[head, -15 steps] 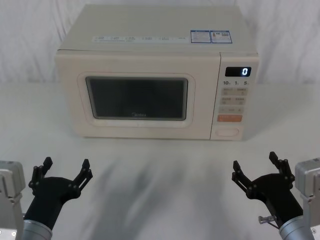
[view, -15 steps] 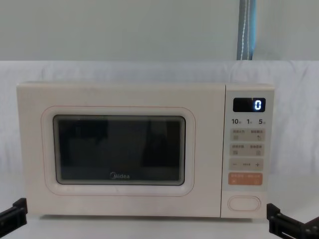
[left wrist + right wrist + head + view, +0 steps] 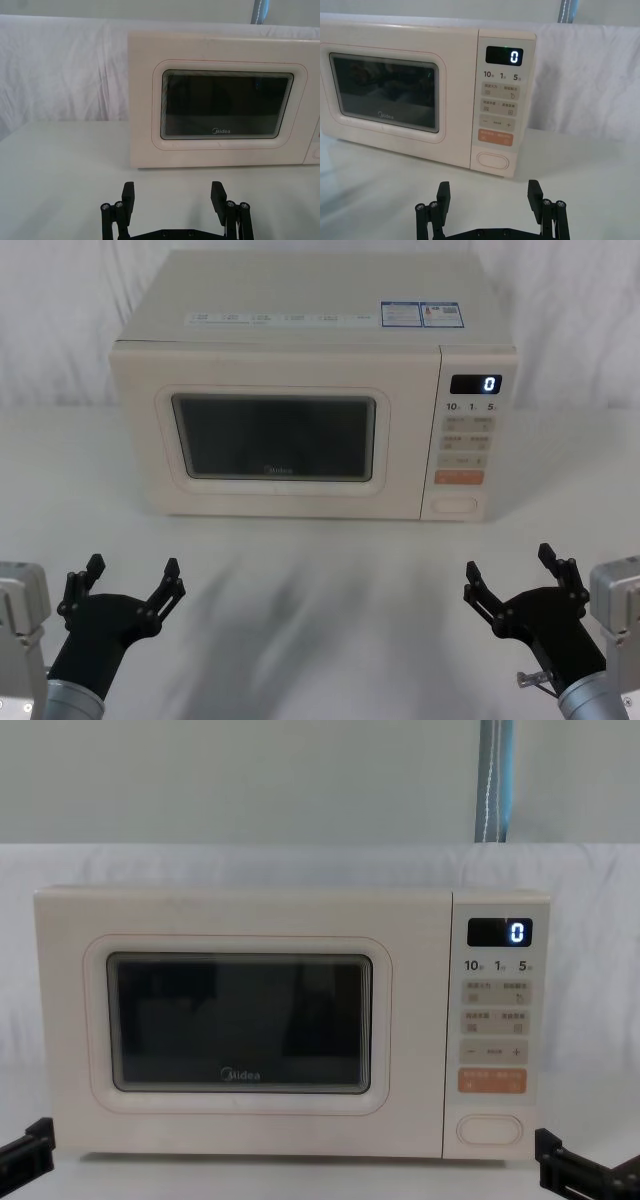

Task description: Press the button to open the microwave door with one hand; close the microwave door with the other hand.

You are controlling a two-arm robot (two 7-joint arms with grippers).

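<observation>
Fingers spread wide, nothing held, on left gripper [image 3: 125, 580] and right gripper [image 3: 515, 575] | microwave door [image 3: 275, 435] shut, button [image 3: 452, 505] low on microwave [image 3: 310, 390] panel, under orange key [image 3: 459, 477] | press should be squared, centred | both arms held low, well short.

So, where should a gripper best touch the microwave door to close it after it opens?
The microwave door is flat with no handle, so push rather than grip: left gripper, coming from the front, on the cream frame beside the key panel.
</observation>
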